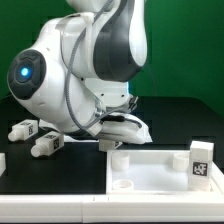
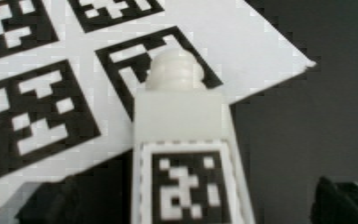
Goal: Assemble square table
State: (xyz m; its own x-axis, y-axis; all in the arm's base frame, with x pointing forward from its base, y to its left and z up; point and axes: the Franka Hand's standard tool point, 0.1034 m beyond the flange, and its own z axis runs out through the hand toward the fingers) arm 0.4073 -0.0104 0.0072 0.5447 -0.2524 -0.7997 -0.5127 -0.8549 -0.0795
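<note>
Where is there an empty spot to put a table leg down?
Bare black table lies between the two loose legs and the slab; more behind the slab, at the exterior view's right. Crowded under the open claw, where a leg lies.

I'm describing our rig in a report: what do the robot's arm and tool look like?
The arm has rounded, glossy white shells with dark grey bands at the joints. A round blue light glows on one joint cap. The tool has dark fingertips, too blurred in the wrist view to show any markings.
</note>
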